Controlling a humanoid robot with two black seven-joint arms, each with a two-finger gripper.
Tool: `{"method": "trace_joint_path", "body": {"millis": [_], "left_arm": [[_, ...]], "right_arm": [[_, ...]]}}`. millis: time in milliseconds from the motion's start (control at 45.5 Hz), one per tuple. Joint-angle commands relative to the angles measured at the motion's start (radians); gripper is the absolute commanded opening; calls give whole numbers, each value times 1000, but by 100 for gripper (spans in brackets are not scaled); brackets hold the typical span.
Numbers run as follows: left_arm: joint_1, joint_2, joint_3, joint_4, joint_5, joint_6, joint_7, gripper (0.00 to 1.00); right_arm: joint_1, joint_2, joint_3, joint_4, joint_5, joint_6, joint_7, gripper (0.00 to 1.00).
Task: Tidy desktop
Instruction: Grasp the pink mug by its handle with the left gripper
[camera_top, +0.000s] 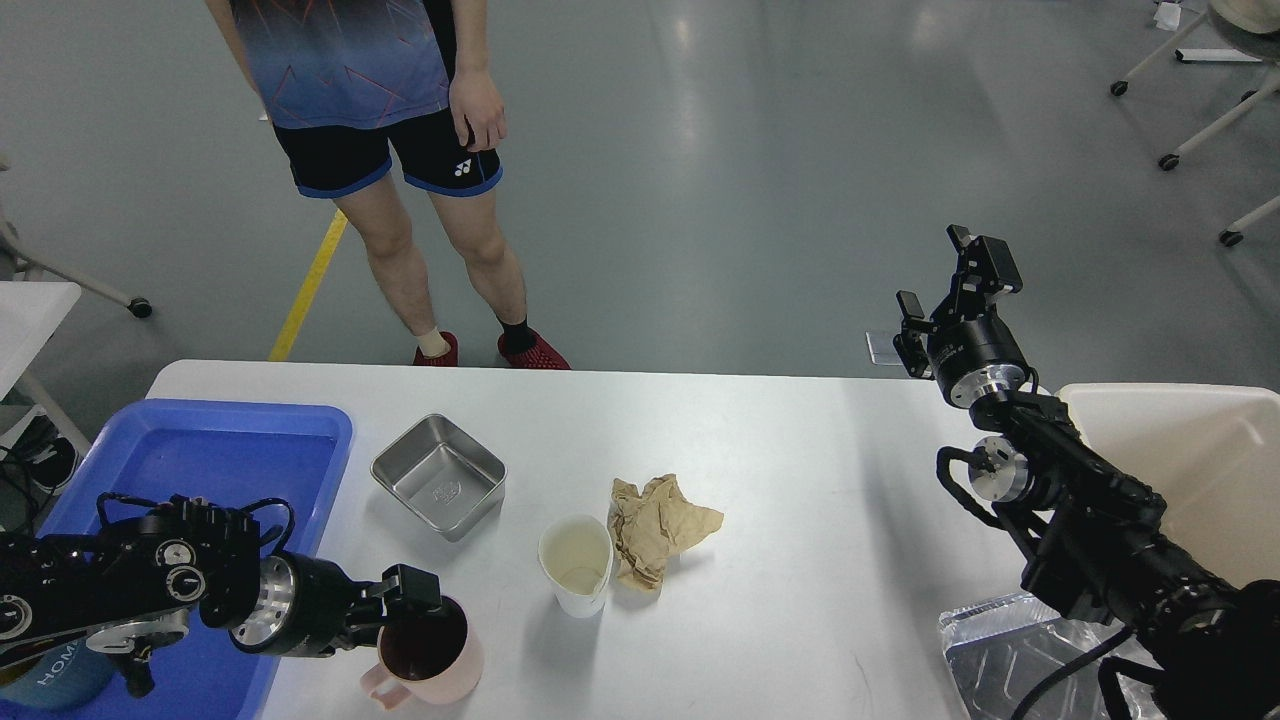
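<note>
The white desktop (800, 480) fills the lower half of the head view. On it stand a pink mug (428, 655), a white paper cup (576, 565), a crumpled brown paper (655, 525) and a square steel tin (438, 476). My left gripper (408, 592) is at the mug's far-left rim and looks shut on it. My right gripper (935, 272) is open and empty, raised above the desktop's far right edge.
A blue plastic tray (230, 450) lies at the left, with a dark cup (55, 680) at its near end. A beige bin (1190, 470) stands at the right, a foil tray (1010, 650) in front of it. A person (400, 120) stands beyond the far edge.
</note>
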Motion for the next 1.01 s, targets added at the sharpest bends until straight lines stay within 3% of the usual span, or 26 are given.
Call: {"method": "trace_joint_path", "body": {"millis": [0, 88, 703, 989], "left_arm": [[10, 0, 1, 3, 0, 0, 0, 75], [10, -2, 20, 3, 0, 5, 0, 71], [3, -26, 40, 8, 0, 48, -1, 24], [-5, -22, 40, 6, 1, 45, 0, 8]], "right_arm": [[-1, 0, 0, 0, 0, 0, 0, 100], [-3, 0, 0, -2, 0, 0, 0, 100], [-4, 0, 0, -29, 0, 2, 0, 100], [-11, 0, 0, -31, 0, 2, 0, 100]]}}
